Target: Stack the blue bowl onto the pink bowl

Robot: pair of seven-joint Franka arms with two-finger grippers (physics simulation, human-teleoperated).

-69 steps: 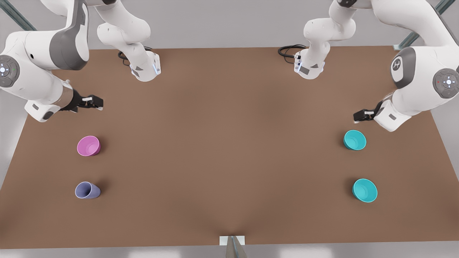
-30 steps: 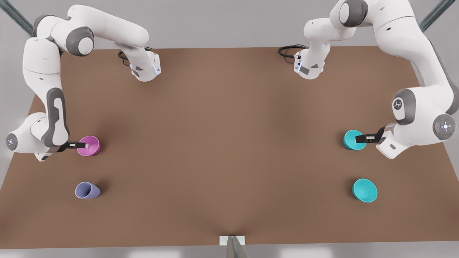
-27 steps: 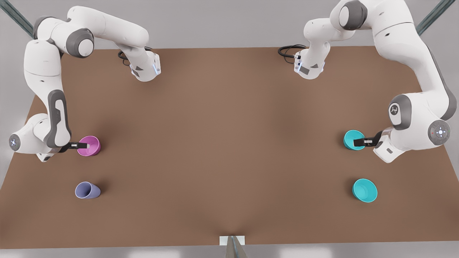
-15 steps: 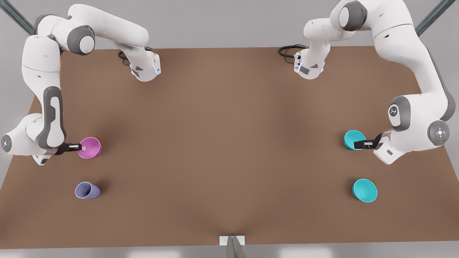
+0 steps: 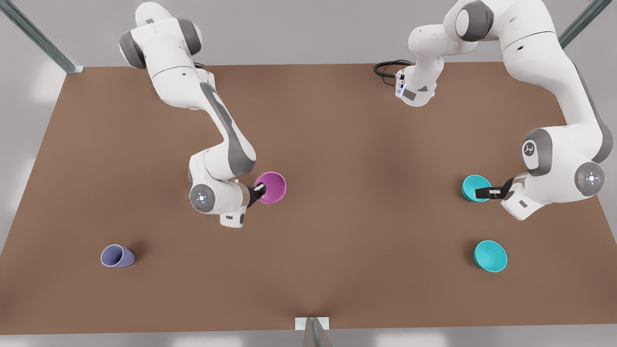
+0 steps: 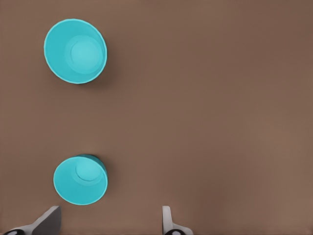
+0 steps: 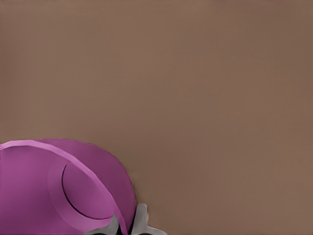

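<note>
Front view, clock directions taken from counter (image 5: 337,270) centre.

Right end effector (image 5: 260,191) at about 9 o'clock, not far from centre. Clenched on the rim of the pink bowl (image 5: 272,187); 1 finger (image 7: 141,219) seen outside the wall in the right wrist view, bowl (image 7: 58,186) opening facing the camera. Cannot tell whether the bowl base is clear of the counter.

Left end effector (image 5: 486,193) far out at 3 o'clock, over the 3 o'clock rim of the blue bowl (image 5: 476,188). Released: 2 fingertips (image 6: 48,221) spread wide in the left wrist view, blue bowl's rim between them, near the left one. Blue bowl upright on the counter, well apart from the pink bowl.

Turquoise bowl (image 5: 490,256) at 6 o'clock of the blue bowl, upright, also in the left wrist view (image 6: 75,51). Lavender cup (image 5: 117,256) at 8 o'clock, near the counter edge.
</note>
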